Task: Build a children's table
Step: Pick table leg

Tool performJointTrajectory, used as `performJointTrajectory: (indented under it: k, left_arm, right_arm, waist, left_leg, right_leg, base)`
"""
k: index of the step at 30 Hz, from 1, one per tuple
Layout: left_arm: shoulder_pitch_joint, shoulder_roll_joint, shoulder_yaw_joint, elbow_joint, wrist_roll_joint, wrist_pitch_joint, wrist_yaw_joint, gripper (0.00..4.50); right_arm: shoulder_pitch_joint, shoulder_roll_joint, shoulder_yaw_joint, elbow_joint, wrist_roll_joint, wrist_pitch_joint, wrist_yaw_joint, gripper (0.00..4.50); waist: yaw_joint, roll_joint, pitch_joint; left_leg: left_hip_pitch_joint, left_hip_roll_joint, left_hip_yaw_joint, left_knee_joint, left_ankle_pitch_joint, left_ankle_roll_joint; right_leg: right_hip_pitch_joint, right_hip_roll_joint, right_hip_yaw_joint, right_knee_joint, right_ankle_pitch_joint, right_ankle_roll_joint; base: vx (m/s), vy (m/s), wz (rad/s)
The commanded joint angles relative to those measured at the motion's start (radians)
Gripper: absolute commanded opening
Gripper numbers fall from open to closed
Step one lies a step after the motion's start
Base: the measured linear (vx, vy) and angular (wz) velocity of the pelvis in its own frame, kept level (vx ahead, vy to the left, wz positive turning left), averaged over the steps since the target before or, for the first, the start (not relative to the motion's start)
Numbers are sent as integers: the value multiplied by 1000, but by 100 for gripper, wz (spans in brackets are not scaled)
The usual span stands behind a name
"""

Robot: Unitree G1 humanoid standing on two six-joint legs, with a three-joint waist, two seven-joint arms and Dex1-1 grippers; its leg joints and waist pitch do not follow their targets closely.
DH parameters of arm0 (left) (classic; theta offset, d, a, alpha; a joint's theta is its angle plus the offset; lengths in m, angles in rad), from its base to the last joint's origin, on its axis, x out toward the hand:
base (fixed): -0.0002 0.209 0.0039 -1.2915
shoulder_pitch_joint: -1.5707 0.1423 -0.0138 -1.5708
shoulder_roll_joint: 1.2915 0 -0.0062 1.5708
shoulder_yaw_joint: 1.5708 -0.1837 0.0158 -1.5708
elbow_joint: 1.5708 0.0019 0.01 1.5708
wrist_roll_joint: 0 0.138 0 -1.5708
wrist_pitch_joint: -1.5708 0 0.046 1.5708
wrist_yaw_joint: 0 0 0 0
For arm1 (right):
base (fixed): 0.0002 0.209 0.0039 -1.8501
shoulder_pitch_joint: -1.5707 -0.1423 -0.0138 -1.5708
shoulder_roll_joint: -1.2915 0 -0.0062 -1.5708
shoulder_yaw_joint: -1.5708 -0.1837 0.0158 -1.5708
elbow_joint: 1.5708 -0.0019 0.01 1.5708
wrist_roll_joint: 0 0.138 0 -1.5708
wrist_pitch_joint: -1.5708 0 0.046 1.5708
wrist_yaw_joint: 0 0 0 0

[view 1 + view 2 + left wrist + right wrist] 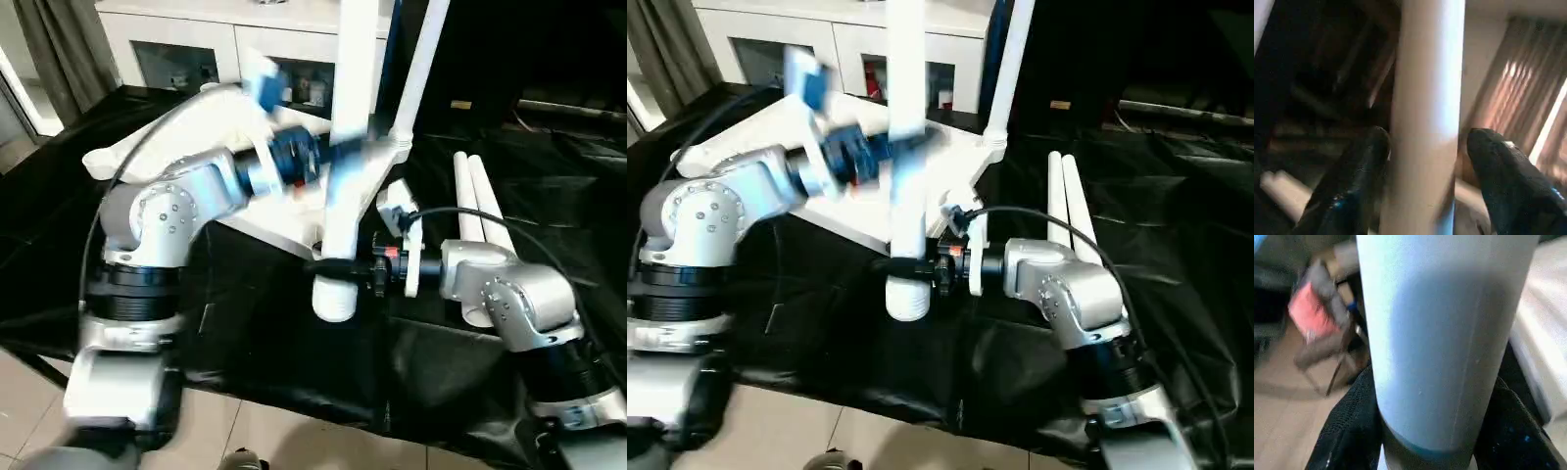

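The left gripper [1425, 161] is higher up on a white leg [345, 147] that stands almost upright; its two black fingers [1352, 181] are apart, one on each side of the tube, with a gap visible at one finger. The same leg is clamped near its lower end by the right gripper [333, 264], whose fingers [1352, 431] press on both sides. Behind this leg the white tabletop [167, 147] lies on the black cloth [245, 323], with another leg [416, 73] standing in its corner socket. On the right, two more legs [475, 211] lie side by side on the cloth.
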Motion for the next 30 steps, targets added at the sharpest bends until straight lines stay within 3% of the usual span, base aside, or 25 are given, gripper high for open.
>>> performJointTrajectory:
  k: [1,3,4,5,6,7,8,9,10,11,12,13,14,16,17,18,19,20,21,22,25,27,30]
  left_arm:
    - [-1,-16,68,26,-53,-32,26,293]
    - [1,-33,104,36,-83,-36,33,293]
    - [5,-45,125,43,-97,-43,47,293]
    - [10,-59,149,54,-110,-58,67,293]
    - [18,-63,161,70,-100,-77,83,293]
    - [19,-62,161,71,-97,-79,84,293]
    - [30,-30,124,105,-16,-108,90,293]
    - [30,-30,124,105,-16,-108,90,293]
    - [43,62,-33,172,207,-202,92,293]
    - [48,119,-127,213,316,-246,69,310]
    - [47,181,-233,263,431,-295,45,320]
    - [47,181,-233,263,431,-295,45,320]
    - [41,235,-323,311,530,-352,21,327]
    - [19,342,-502,403,720,-475,-47,340]
    - [-10,378,-560,461,777,-496,-81,354]
    - [-10,378,-560,461,777,-496,-81,365]
    - [-24,376,-563,485,780,-494,-85,368]
    - [-46,383,-606,531,829,-527,-100,369]
    - [-57,386,-631,555,859,-548,-108,369]
    - [-75,378,-655,605,888,-581,-123,382]
    - [-109,343,-664,701,912,-639,-115,396]
    - [-160,293,-656,835,920,-727,-91,396]
    - [-188,268,-648,912,930,-757,-89,396]
  right_arm:
    - [0,12,-55,-7,34,-21,-27,193]
    - [0,24,-71,-8,45,-27,-39,193]
    - [0,39,-92,-9,59,-34,-55,193]
    - [-1,61,-123,-11,77,-45,-80,193]
    - [-3,86,-161,-11,91,-62,-117,193]
    - [-3,87,-163,-11,91,-63,-120,193]
    - [-5,98,-190,-1,61,-98,-176,193]
    - [-5,98,-190,-1,61,-98,-176,193]
    - [-3,80,-186,29,-15,-148,-236,193]
    - [2,63,-173,45,-59,-171,-261,192]
    - [10,49,-167,57,-89,-182,-280,192]
    - [10,49,-167,57,-89,-182,-280,192]
    - [20,38,-165,61,-105,-186,-288,192]
    - [45,26,-172,51,-108,-179,-293,192]
    - [64,18,-172,31,-110,-173,-293,192]
    - [64,18,-172,31,-110,-173,-293,192]
    - [71,15,-169,24,-114,-172,-294,192]
    - [79,14,-170,16,-112,-170,-300,192]
    - [83,14,-170,12,-110,-170,-303,192]
    - [89,14,-169,9,-111,-174,-310,192]
    - [97,14,-167,4,-114,-177,-321,192]
    - [112,16,-167,-15,-121,-170,-329,192]
    - [132,11,-163,-44,-117,-153,-333,192]
  waist:
    - [5,-8,-85]
    - [5,-9,-84]
    - [5,-4,-85]
    - [4,-5,-85]
    - [4,-6,-85]
    - [4,-3,-85]
    - [2,-5,-85]
    - [2,-5,-85]
    - [1,-8,-84]
    - [4,-4,-83]
    - [0,-2,-83]
    - [0,-2,-83]
    - [0,-1,-84]
    - [3,2,-86]
    - [-1,4,-88]
    - [-1,4,-89]
    - [-2,7,-91]
    - [-4,5,-91]
    - [-3,7,-92]
    - [-4,2,-90]
    - [-1,4,-86]
    - [1,6,-86]
    - [1,5,-87]
  left_leg:
    - [0,12,-1,-57,-104,17]
    - [1,11,-1,-58,-104,21]
    - [2,14,-3,-59,-104,22]
    - [2,14,-3,-59,-107,22]
    - [3,14,-3,-60,-110,22]
    - [3,15,-3,-60,-110,20]
    - [5,15,-4,-62,-112,17]
    - [5,15,-5,-64,-106,16]
    - [8,16,-6,-67,-105,14]
    - [9,16,-10,-70,-111,10]
    - [14,14,-9,-73,-118,-19]
    - [14,14,-9,-73,-118,-19]
    - [12,13,-9,-74,-112,-34]
    - [13,14,-13,-77,-116,-26]
    - [11,12,-11,-74,-102,-29]
    - [11,12,-11,-73,-90,-32]
    - [11,14,-11,-72,-80,-37]
    - [10,13,-9,-69,-74,-32]
    - [11,14,-9,-68,-77,-32]
    - [9,13,-7,-67,-84,-24]
    - [9,13,-4,-68,-108,-19]
    - [10,14,-6,-68,-135,-21]
    - [9,14,-7,-67,-132,-18]
  right_leg:
    - [71,-65,51,-72,-144,-171]
    - [70,-64,50,-74,-157,-165]
    - [69,-64,50,-72,-157,-163]
    - [68,-64,50,-74,-156,-163]
    - [68,-64,49,-75,-158,-163]
    - [66,-65,50,-74,-158,-162]
    - [66,-62,50,-74,-160,-149]
    - [66,-62,50,-76,-160,-141]
    - [64,-60,51,-80,-171,-116]
    - [60,-58,50,-84,-199,-82]
    - [61,-59,54,-82,-231,-28]
    - [61,-59,54,-82,-231,-28]
    - [63,-61,56,-80,-214,-24]
    - [62,-60,56,-85,-201,-14]
    - [64,-59,57,-76,-149,-21]
    - [65,-60,58,-71,-119,-32]
    - [67,-62,58,-63,-82,-53]
    - [67,-63,56,-62,-32,-108]
    - [68,-65,55,-57,-23,-125]
    - [69,-66,56,-61,-24,-141]
    - [70,-68,57,-66,-60,-156]
    - [72,-72,57,-70,-104,-158]
    - [74,-72,57,-71,-101,-156]
  base:
    - [0,0,0]
    - [0,0,0]
    - [0,0,0]
    - [0,0,0]
    - [0,0,0]
    - [0,0,0]
    - [0,0,0]
    - [0,0,0]
    - [0,0,0]
    - [0,0,0]
    - [0,0,0]
    - [0,0,0]
    - [0,0,0]
    - [0,0,0]
    - [0,0,0]
    - [0,0,0]
    - [0,0,0]
    - [0,0,0]
    - [0,0,0]
    - [0,0,0]
    - [0,0,0]
    - [0,0,0]
    - [0,0,0]
